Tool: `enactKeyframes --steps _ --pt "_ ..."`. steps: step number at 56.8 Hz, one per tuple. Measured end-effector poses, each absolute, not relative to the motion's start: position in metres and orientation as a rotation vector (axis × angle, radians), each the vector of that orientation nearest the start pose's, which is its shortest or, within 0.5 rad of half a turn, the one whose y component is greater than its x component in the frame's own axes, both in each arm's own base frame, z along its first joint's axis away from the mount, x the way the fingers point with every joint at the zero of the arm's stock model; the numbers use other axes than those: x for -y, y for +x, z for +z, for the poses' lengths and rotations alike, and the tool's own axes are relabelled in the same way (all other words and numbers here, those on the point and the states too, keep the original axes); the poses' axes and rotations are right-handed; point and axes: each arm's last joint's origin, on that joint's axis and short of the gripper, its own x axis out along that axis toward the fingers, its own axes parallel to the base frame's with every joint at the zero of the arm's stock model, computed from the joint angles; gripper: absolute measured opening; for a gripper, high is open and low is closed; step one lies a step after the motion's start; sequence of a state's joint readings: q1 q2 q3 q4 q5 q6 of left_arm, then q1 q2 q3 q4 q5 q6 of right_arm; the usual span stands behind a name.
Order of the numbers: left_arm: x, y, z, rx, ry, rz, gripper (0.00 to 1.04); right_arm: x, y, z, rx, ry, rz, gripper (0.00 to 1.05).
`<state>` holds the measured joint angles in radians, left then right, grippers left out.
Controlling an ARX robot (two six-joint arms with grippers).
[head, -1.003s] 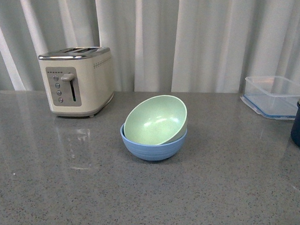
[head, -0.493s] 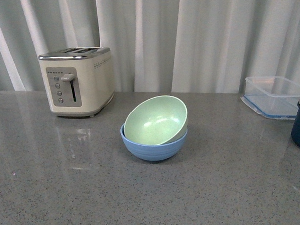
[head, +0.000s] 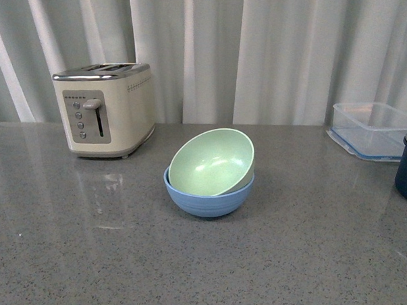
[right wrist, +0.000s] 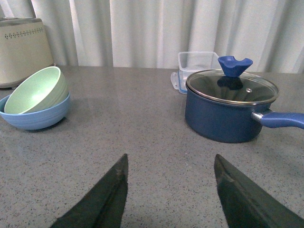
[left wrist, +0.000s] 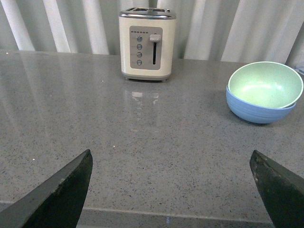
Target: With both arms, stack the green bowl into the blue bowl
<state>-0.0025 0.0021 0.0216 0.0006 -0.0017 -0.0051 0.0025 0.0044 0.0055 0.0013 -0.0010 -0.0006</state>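
Note:
The pale green bowl (head: pixel 211 162) rests tilted inside the light blue bowl (head: pixel 209 199) at the middle of the grey counter. Its opening faces front-left and its far rim stands above the blue rim. The pair also shows in the left wrist view (left wrist: pixel 265 84) (left wrist: pixel 259 108) and the right wrist view (right wrist: pixel 37 90) (right wrist: pixel 35 118). Neither arm shows in the front view. My left gripper (left wrist: pixel 171 159) is open and empty above bare counter, far from the bowls. My right gripper (right wrist: pixel 171 161) is open and empty, apart from the bowls.
A cream toaster (head: pixel 106 109) stands at the back left. A clear blue-rimmed container (head: pixel 368 128) sits at the back right, with a dark navy lidded pot (right wrist: pixel 230 107) in front of it. The counter's front edge (left wrist: pixel 166 213) shows under the left gripper.

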Motion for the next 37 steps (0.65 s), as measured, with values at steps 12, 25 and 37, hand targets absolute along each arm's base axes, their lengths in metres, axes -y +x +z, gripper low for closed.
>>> enactKeyframes --steps 12,25,37 --pt "0.0002 0.0965 0.1707 0.020 -0.005 -0.001 0.98 -0.0003 0.0976 0.1652 0.003 0.000 0.003 0.94" --pt "0.0002 0.0965 0.1707 0.020 -0.005 -0.001 0.98 -0.0003 0.0976 0.1652 0.002 0.000 0.003 0.95" --pt "0.0002 0.0965 0.1707 0.020 -0.005 -0.001 0.98 -0.0003 0.0976 0.1652 0.003 0.000 0.003 0.95"
